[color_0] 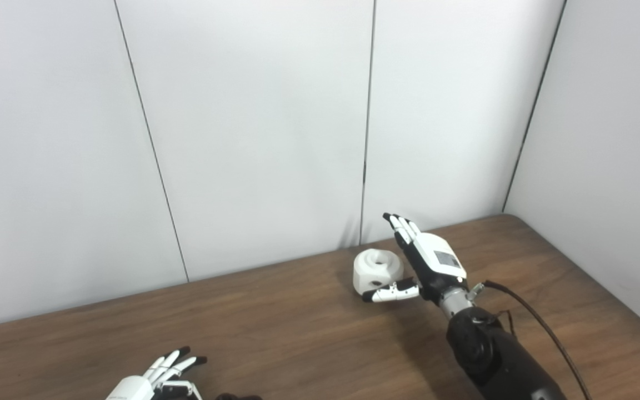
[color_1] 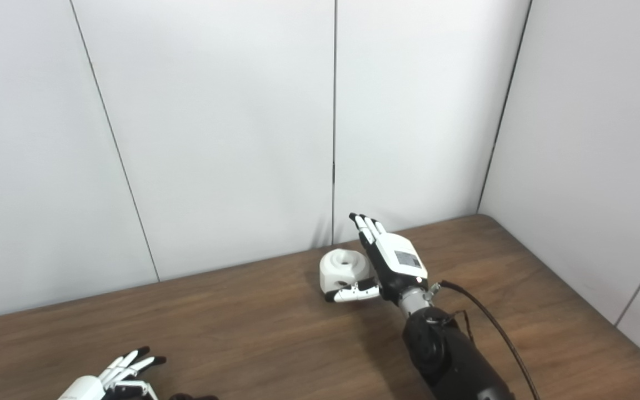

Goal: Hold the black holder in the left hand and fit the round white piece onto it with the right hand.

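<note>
Left eye view shows the round white piece sitting on the brown counter at the far side, close to the wall panels, with a hollow in its top and a small dark hole in its near side. The right hand stands just to the right of it, fingers stretched up and close together, thumb reaching across the near face of the piece. Whether the thumb touches the piece is not clear, and nothing is clasped, so the hand is released.

At the near left edge the left hand is only partly in frame, fingers spread and pointing far-right, holding nothing that can be seen. A dark shape just to its right at the bottom edge is probably the black holder, but too little of it shows to be sure; it lies beside the hand, not in it.

Judging by this, the task is at its very start: neither part is grasped. Both grasps, the bringing together of the parts, well apart now, and the fitting are all left.
</note>
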`<action>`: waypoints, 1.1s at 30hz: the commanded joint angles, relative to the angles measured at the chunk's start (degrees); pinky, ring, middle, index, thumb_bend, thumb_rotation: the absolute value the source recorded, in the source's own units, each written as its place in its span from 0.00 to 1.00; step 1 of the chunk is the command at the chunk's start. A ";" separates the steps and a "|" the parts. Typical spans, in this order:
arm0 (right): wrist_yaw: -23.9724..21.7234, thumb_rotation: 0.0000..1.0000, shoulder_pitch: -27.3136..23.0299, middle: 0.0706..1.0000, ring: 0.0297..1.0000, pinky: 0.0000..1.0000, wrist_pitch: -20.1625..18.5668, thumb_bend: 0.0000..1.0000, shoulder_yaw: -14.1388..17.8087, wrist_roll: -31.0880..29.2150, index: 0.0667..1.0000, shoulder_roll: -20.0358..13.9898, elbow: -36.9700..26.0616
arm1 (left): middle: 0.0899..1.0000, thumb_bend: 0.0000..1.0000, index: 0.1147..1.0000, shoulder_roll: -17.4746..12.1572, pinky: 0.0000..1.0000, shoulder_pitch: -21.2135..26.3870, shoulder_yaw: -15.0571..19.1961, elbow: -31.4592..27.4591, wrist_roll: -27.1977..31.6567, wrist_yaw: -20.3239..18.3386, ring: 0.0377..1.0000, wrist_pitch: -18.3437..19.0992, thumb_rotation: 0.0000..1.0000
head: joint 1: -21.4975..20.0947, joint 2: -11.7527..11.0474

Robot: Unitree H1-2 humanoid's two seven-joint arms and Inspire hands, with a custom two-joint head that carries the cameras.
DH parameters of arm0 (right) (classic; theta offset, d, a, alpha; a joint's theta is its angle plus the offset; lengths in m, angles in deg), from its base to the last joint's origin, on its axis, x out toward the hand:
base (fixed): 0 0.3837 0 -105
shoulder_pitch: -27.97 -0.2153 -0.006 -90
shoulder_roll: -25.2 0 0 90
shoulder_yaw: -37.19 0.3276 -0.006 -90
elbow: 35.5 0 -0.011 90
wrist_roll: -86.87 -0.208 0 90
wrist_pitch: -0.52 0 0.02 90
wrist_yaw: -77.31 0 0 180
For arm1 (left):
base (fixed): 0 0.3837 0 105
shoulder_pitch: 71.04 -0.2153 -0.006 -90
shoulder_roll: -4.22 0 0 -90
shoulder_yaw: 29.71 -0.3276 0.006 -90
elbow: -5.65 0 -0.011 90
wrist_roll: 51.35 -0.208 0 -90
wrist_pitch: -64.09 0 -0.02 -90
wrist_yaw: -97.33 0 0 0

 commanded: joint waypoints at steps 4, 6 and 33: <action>1.82 0.71 -0.38 1.00 1.00 0.80 -1.76 0.94 -2.01 7.68 1.00 -2.96 -4.84 | 0.91 0.52 0.41 -0.76 1.00 -0.88 -1.66 1.57 -2.71 -2.81 1.00 0.23 0.05 | 0.01 -0.01; 3.20 0.70 0.80 1.00 1.00 0.81 -1.73 0.93 -2.05 9.33 1.00 -2.95 -6.10 | 0.91 0.52 0.41 -0.82 1.00 -1.02 -1.59 1.28 -2.65 -2.87 1.00 0.30 0.05 | 0.01 0.12; 1.14 0.99 8.68 1.00 1.00 0.98 -5.49 0.94 -2.61 14.73 1.00 -3.66 -11.88 | 0.92 0.52 0.41 -1.12 1.00 -1.83 -1.70 0.04 -2.48 -3.57 1.00 0.71 0.05 | -0.41 0.69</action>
